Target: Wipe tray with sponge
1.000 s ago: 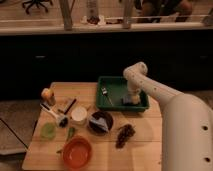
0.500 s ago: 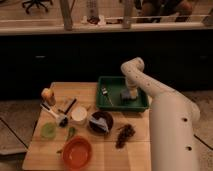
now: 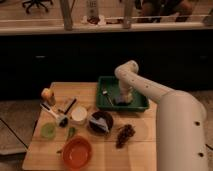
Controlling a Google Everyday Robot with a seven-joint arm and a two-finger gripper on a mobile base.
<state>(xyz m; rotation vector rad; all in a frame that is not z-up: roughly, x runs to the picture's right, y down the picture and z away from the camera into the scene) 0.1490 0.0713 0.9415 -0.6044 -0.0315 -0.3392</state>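
Wooden bench [image 3: 111,156], lit warm, with a dark counter behind it.

White arm [image 3: 175,120] comes in over the right edge, bends at an elbow above the far edge and drops straight down.

Tray [image 3: 107,83], dark green with a raised rim, sits flat at the far right corner.

Orange bowl [image 3: 77,152] is near the front edge, left of centre. Dark bowl [image 3: 99,121] is mid-bench, holding a bluish piece [image 3: 103,126]. Brown clump [image 3: 125,134] lies just right of it, on bare wood.

White cup [image 3: 78,115] stands beside the dark bowl's left. White-handled brush [image 3: 52,112] lies toward the left edge, with a green disc [image 3: 48,130] in front of it and a yellow-orange item [image 3: 47,95] behind it.

Gripper [image 3: 123,99] is low inside the tray, right of centre, at or near the floor — cannot tell whether it is clenched or released. The sponge cannot be made out apart from the gripper tip. Small pale object [image 3: 105,92] lies in the tray's left half.
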